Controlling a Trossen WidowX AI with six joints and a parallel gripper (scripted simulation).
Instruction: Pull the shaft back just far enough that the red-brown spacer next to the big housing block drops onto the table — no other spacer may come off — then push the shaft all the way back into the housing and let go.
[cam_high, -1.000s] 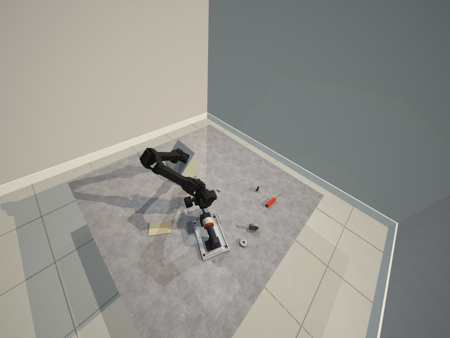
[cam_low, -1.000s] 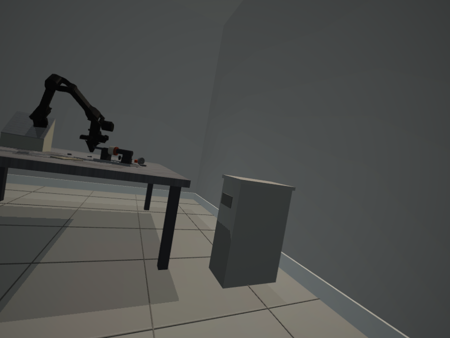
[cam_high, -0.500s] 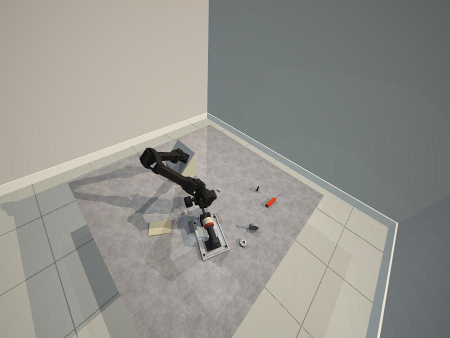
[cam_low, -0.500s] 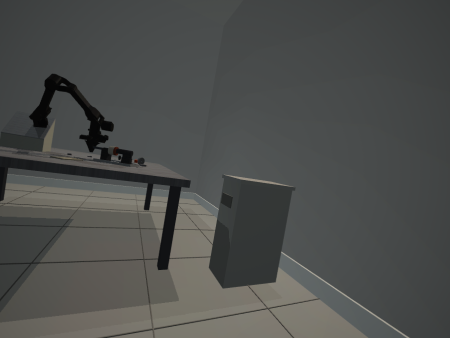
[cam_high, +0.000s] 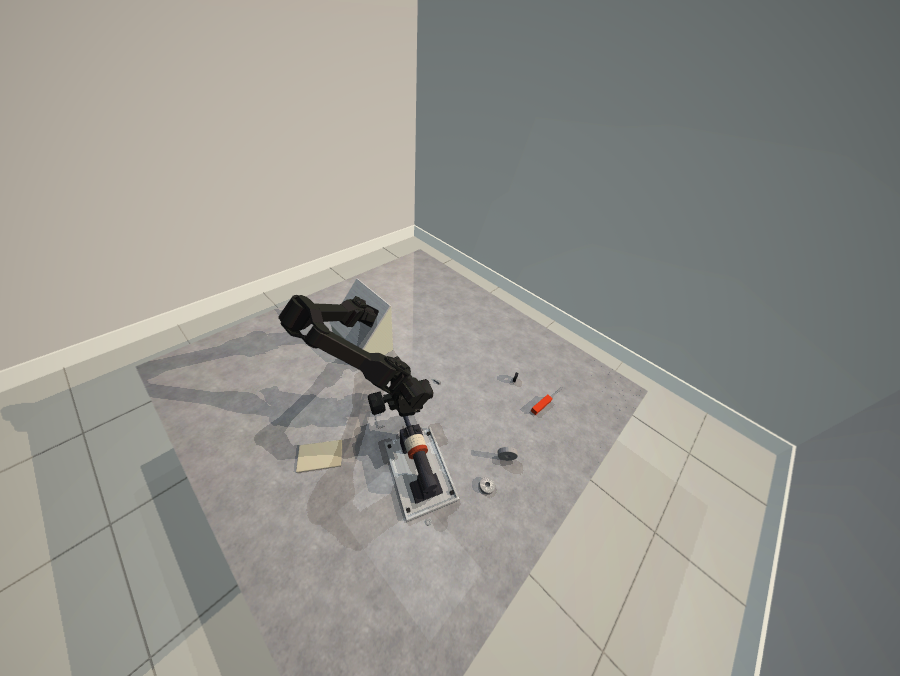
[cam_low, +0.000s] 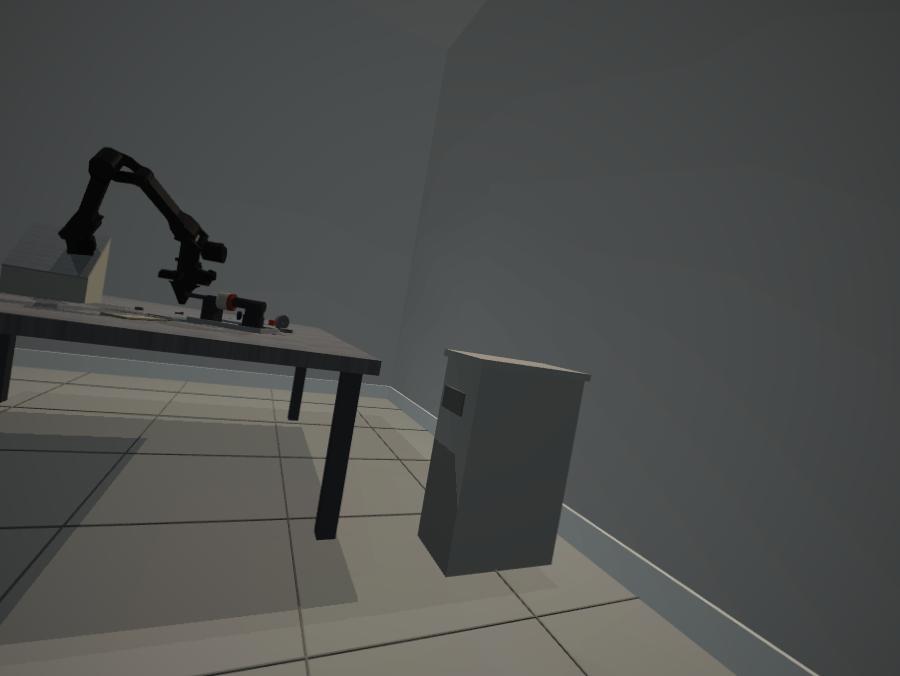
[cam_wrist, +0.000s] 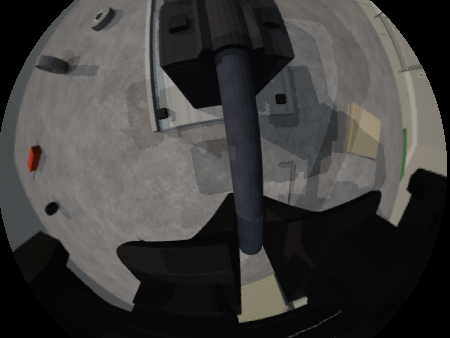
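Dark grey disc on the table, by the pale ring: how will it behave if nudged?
The dark grey disc likely rolls: it looks round and appears to stand on its rim. A sideways push would probably tip it, as it looks narrow. Likely stiff, given its crisp edge.
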